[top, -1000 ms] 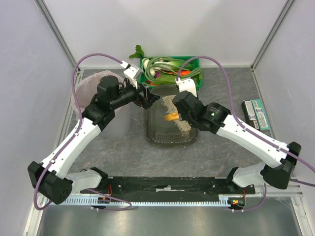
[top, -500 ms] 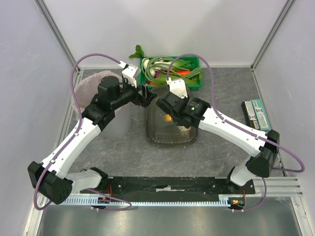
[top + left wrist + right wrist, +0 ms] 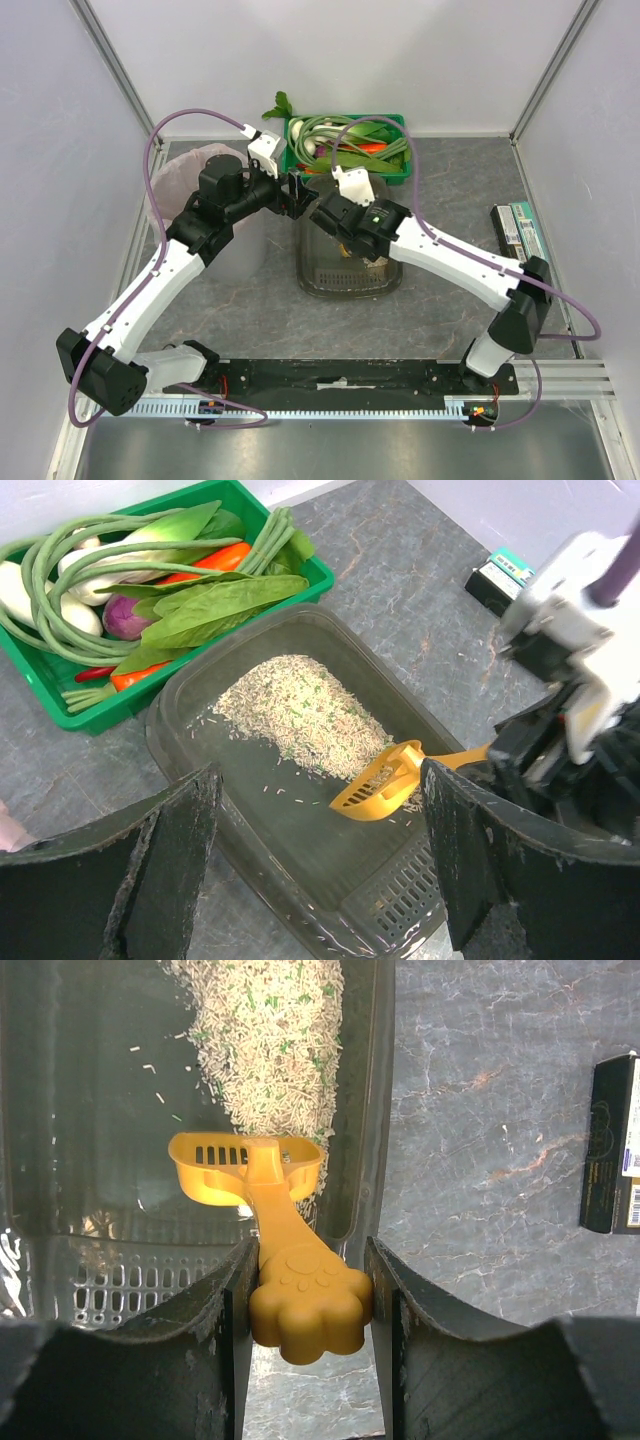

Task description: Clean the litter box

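The litter box [image 3: 345, 291] is a shallow dark grey tray [image 3: 168, 742] with a heap of pale litter [image 3: 300, 705] toward its far end. A yellow slotted scoop [image 3: 385, 780] has its head low over the tray floor at the litter's edge [image 3: 270, 1030]. My right gripper [image 3: 310, 1260] is shut on the scoop's paw-shaped handle [image 3: 308, 1310], and it hides the scoop from above [image 3: 345, 235]. My left gripper [image 3: 298, 195] hangs open over the tray's far left corner, with nothing between its fingers [image 3: 318, 780].
A green crate of vegetables [image 3: 350, 145] stands right behind the tray. A round grey bin with a pink liner [image 3: 195, 200] sits to the left, under my left arm. Dark flat boxes [image 3: 520, 232] lie on the table at the right.
My right arm has moved lower over the litter box, carrying the scoop with it. The left arm has stayed still.
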Robot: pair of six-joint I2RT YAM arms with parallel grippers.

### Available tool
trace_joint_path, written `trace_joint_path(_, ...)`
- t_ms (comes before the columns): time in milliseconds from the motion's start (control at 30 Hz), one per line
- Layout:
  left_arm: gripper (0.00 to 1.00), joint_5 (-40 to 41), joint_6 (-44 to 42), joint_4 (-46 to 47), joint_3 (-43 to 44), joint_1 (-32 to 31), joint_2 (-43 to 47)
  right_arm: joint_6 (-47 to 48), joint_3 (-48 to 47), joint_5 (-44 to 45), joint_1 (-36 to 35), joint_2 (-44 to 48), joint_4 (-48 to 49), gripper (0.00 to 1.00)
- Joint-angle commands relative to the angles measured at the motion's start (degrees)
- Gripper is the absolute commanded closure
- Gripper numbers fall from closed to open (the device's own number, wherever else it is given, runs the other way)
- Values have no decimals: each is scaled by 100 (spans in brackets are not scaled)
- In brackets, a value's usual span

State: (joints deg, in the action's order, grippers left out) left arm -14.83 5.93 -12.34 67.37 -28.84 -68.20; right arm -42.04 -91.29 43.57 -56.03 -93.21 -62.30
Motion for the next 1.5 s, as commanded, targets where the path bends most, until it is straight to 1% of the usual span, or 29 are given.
trace_joint_path(0, 14, 103, -4, 39, 74, 19, 88, -155, -223, 309, 4, -408, -36, 100)
trace_joint_path(133, 13, 112, -13, 38, 65, 19, 97, -181, -197, 547, 4, -523, 7, 100)
trace_joint_path(233, 13, 121, -40, 47, 65, 19, 106, -173, -48, 609, 13, -497, 261, 100)
trace_joint_path(433, 13, 129, -66, 65, 39, 19, 97, 47, 207, 468, 136, -523, 797, 100)
trace_joint_path(700, 13, 165, -127, 65, 30, 19, 123, 196, 497, 310, 408, -690, 1246, 100)
trace_joint_path(1233, 13, 226, -207, 56, 21, 28, 71, 715, 1086, 643, 505, -936, 2986, 100)
trace_joint_path(1333, 13, 217, -207, 65, 21, 28, 70, 785, 1367, 775, 505, -805, 3390, 100)
trace_joint_path(1433, 13, 217, -207, 56, 21, 28, 79, 917, 1832, 881, 497, -533, 3900, 100)
trace_joint_path(1467, 13, 217, -207, 65, 13, 28, 88, 961, 2121, 890, 505, -436, 4214, 100)
